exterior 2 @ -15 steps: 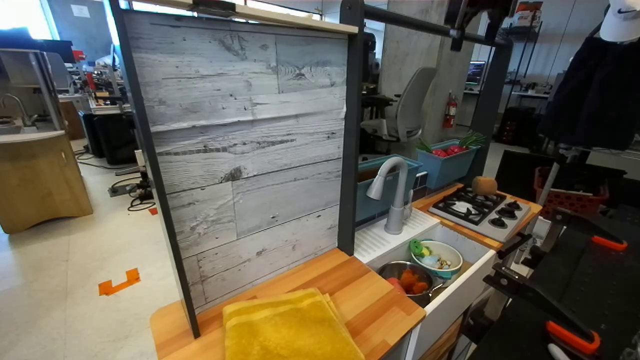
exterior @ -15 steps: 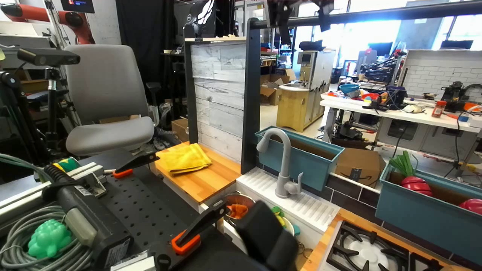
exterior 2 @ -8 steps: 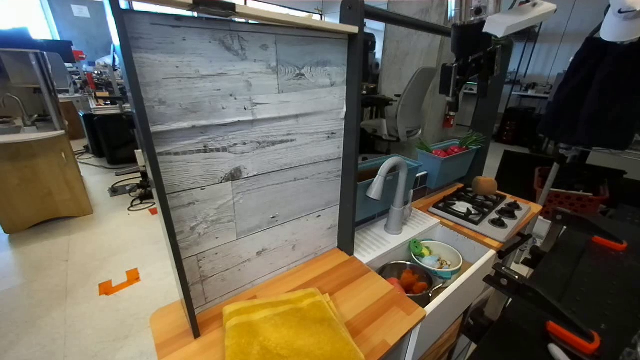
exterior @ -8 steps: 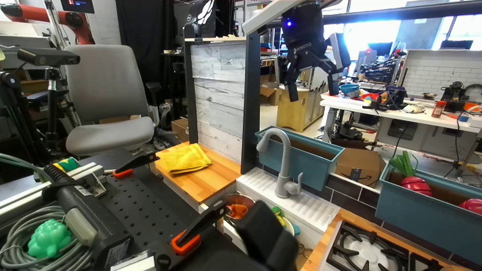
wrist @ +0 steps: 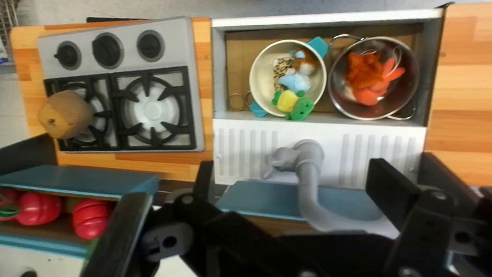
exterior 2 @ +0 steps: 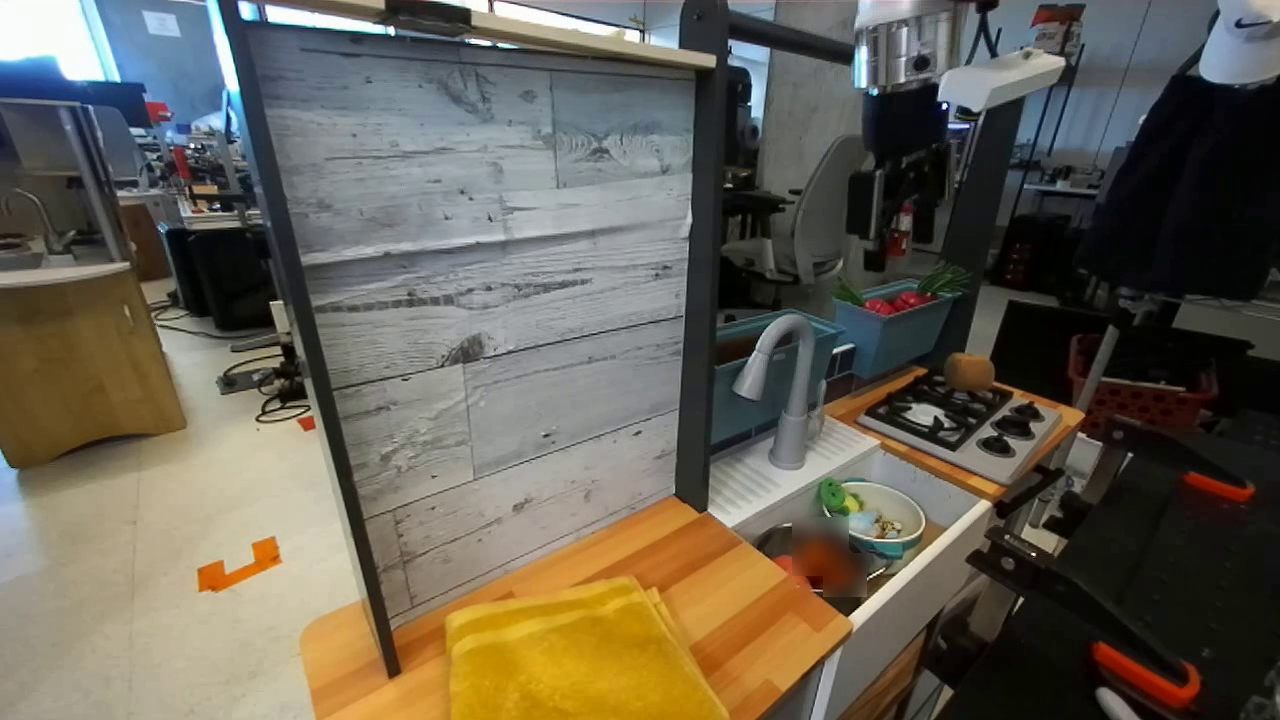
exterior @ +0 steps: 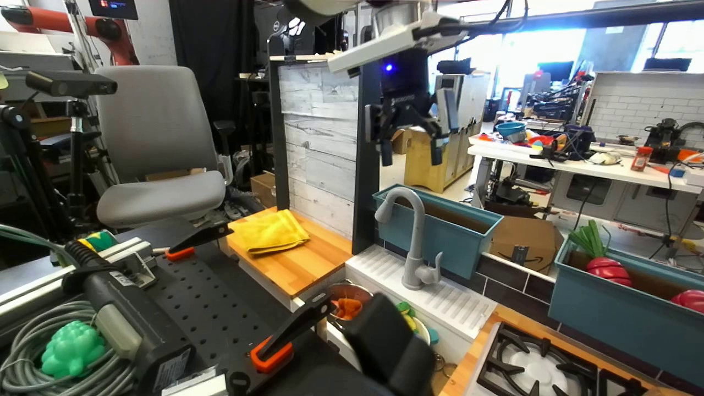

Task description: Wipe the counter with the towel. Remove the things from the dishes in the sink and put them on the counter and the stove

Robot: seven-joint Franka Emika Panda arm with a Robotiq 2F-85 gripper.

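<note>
Counter: wooden, one edge meeting the sink; a broad strip of wood shows between that edge and the towel.
Gripper: high in the air, jaws spread well apart, pointing down.
Faucet: between the fingers in the wrist view, its arch below and apart from them.
Bowl: in the sink, soft toys inside, a green-and-yellow toy overlapping the rim.
Pot: just beside the bowl, orange toys inside; whether the rims touch, I cannot tell.
Stove: past the sink's opposite end, the nearer grate showing whole.
Towel: yellow, folded, on the counter, well apart from the gripper.
</note>
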